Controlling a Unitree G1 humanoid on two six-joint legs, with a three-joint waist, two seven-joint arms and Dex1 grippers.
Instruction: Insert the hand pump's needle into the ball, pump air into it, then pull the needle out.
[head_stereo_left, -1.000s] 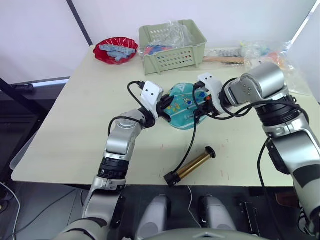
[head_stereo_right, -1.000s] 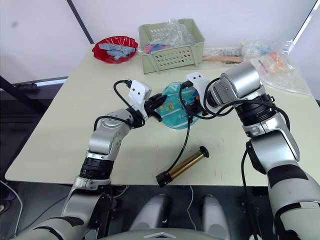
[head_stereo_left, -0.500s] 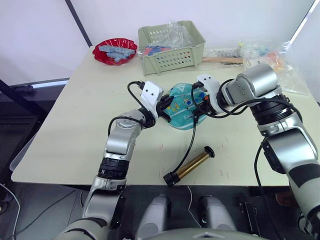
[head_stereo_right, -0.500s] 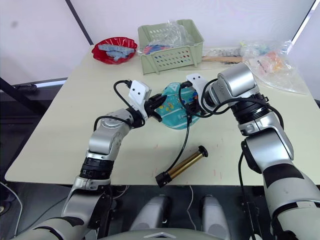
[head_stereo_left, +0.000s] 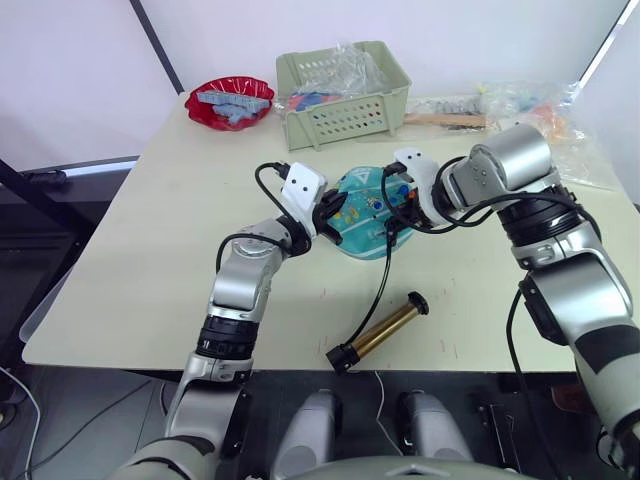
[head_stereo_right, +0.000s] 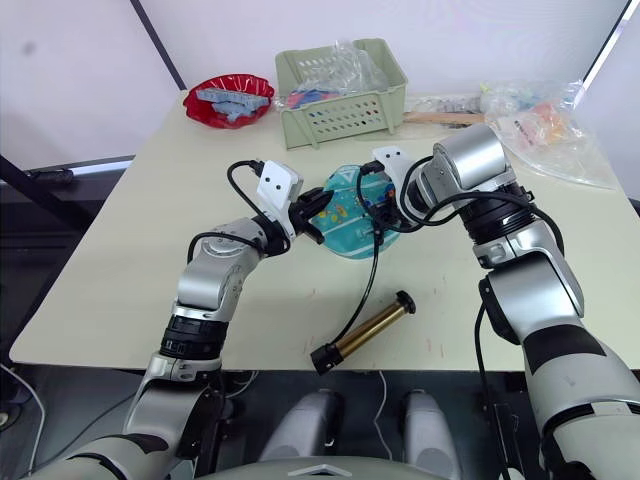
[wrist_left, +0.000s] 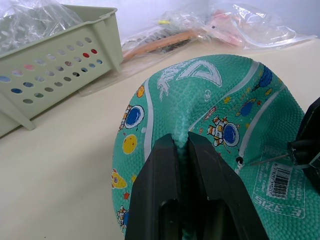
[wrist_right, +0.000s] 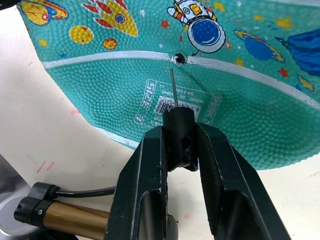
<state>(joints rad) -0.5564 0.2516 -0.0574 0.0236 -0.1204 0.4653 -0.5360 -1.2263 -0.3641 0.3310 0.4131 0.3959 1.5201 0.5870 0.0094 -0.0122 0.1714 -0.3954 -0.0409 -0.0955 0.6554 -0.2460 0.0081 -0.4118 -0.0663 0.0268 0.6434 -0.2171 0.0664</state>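
The right claw (wrist_right: 176, 145), clenched on the thin metal needle (wrist_right: 173, 87), has edged closer; its tip now hovers near the valve of the flattened teal printed ball (wrist_left: 200, 105), pinched by the left claw (wrist_left: 181, 150) on the surface

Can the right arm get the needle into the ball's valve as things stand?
Probably yes: right gripper holds the needle just short of the valve hole, nothing between; left gripper pinches the ball.
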